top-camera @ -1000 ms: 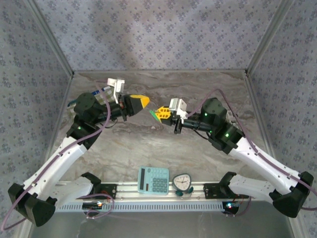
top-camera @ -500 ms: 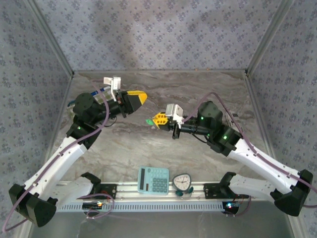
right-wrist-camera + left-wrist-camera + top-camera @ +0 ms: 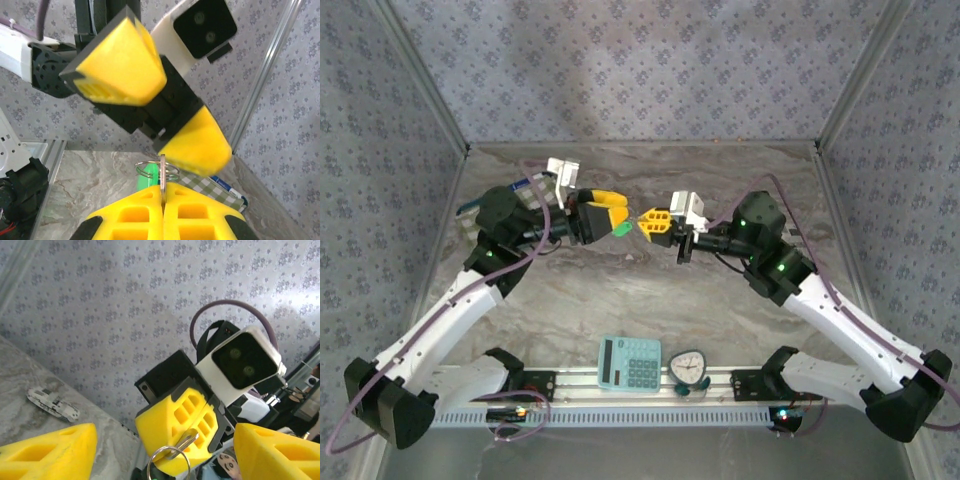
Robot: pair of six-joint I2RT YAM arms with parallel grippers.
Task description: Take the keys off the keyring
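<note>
Keyring [image 3: 157, 170] sits right at the tips of the right fingers [image 3: 135, 215], which are pressed flat together on the blade of a key [image 3: 162, 176] threaded onto it. A green tag [image 3: 148, 182] hangs just behind the ring. Facing them tip to tip, the left fingers [image 3: 50, 452] are spread wide and grip nothing, with the ring in the gap between them; whether either pad touches it I cannot tell. Both pairs of fingers meet in the air above the marbled table [image 3: 620, 290]. Well back from the fingers, by the arm bases, a blue calculator [image 3: 630, 362] and a small round timer [image 3: 688, 368] lie side by side.
</note>
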